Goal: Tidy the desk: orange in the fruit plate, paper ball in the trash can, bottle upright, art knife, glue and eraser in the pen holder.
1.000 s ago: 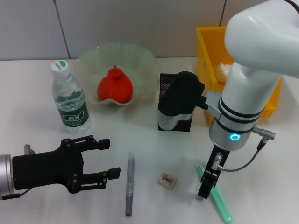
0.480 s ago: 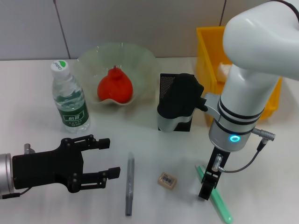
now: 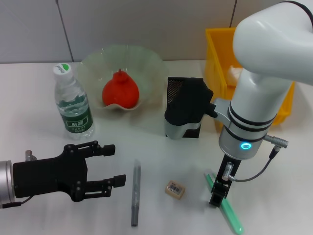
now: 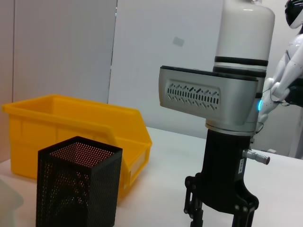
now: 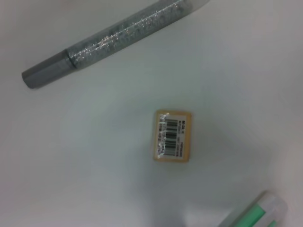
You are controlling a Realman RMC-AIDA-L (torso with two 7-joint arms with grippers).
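— Where do we have things at the back?

— The orange point(image 3: 121, 91) sits in the fruit plate point(image 3: 146, 61), the bottle point(image 3: 72, 105) upright to its left, the pen holder point(image 3: 176, 88) to its right, the trash can point(image 3: 218, 54) beyond that.

— And in front?

— The eraser point(image 3: 175, 189) lies on the desk point(image 3: 29, 132) between the glitter glue stick point(image 3: 135, 193) on its left and the art knife point(image 3: 232, 218) on its right, all apart.

Right tool point(image 3: 216, 196) pointing straight down, low at desk; left tool point(image 3: 105, 172) spread open, level, idle

We note a glossy plastic trash can point(image 4: 71, 118), a mesh pen holder point(image 4: 78, 189) — and a glittery glue point(image 5: 113, 38).
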